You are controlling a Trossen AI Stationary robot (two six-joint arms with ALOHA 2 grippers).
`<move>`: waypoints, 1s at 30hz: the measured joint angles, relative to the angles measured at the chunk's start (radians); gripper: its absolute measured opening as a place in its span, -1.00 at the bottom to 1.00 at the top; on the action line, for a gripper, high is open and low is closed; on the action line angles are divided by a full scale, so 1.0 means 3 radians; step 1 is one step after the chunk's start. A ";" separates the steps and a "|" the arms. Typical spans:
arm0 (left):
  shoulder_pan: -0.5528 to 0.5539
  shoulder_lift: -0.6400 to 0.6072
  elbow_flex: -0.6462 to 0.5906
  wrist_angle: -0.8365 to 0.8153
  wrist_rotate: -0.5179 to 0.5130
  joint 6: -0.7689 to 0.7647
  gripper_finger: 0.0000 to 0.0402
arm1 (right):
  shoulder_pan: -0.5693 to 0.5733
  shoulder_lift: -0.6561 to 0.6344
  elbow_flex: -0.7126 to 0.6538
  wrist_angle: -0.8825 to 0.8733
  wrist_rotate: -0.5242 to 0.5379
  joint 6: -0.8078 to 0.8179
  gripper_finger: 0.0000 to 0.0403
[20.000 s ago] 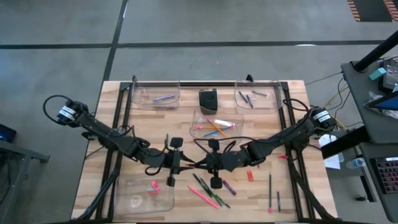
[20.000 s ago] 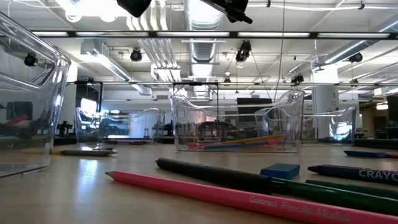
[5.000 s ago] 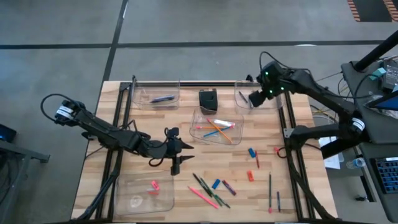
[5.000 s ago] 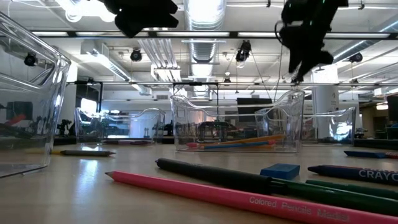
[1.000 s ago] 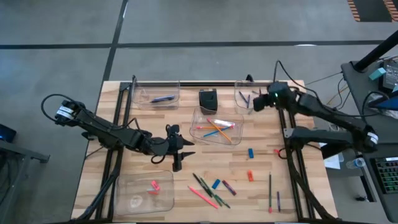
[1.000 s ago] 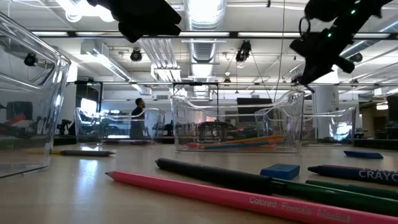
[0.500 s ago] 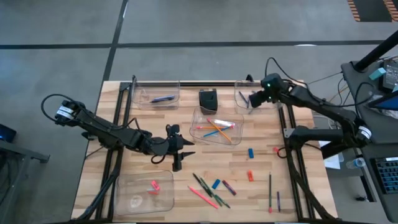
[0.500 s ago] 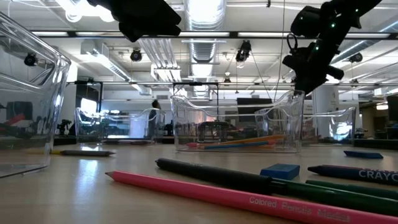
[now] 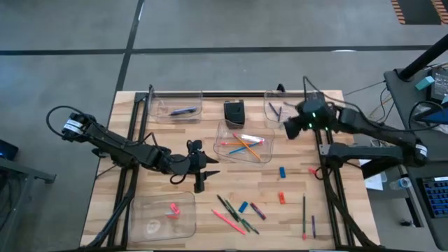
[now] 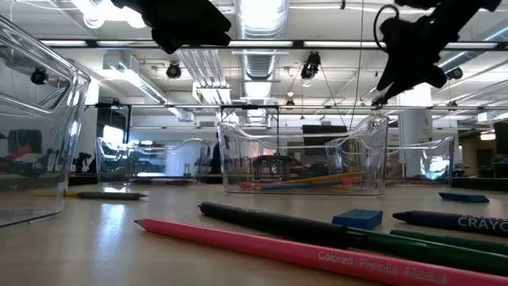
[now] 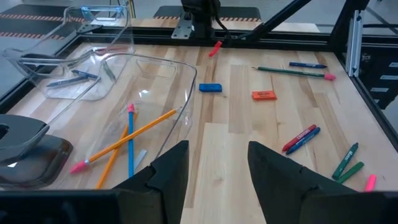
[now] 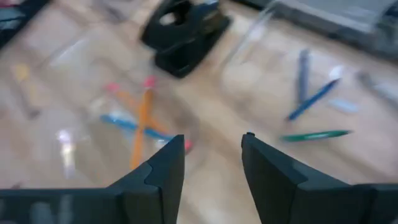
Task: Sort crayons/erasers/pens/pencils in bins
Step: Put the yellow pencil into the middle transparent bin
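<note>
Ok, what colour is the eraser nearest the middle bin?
Blue; the eraser shows best in the left wrist view.

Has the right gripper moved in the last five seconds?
Yes. The right gripper has moved from over the back-right bin toward the table's near side, now beside the middle bin.

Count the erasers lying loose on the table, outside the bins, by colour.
Blue erasers: 2
Red eraser: 1
Total: 3
</note>
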 joint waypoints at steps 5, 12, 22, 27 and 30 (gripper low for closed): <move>-0.0011 -0.0055 0.0023 -0.0907 0.0107 -0.0194 -0.26 | 0.0853 -0.0425 -0.0411 0.0546 0.0119 0.0483 -0.34; 0.0024 -0.0199 0.0064 -0.2159 0.0025 -0.0795 -0.36 | 0.1825 -0.0577 -0.1094 0.2285 0.0192 0.0491 -0.41; 0.0164 -0.0216 -0.0078 -0.3009 0.0712 -0.0869 -0.38 | 0.2391 0.0023 -0.1366 0.3542 0.0279 0.0327 -0.41; 0.0196 -0.0219 -0.0180 -0.2994 0.0835 -0.0725 -0.38 | 0.2392 0.0294 -0.1094 0.3541 0.0277 0.0125 -0.43; 0.0256 -0.0267 -0.0247 -0.2992 0.0904 -0.0682 -0.38 | 0.2443 0.0433 -0.0894 0.3536 0.0263 -0.0037 -0.44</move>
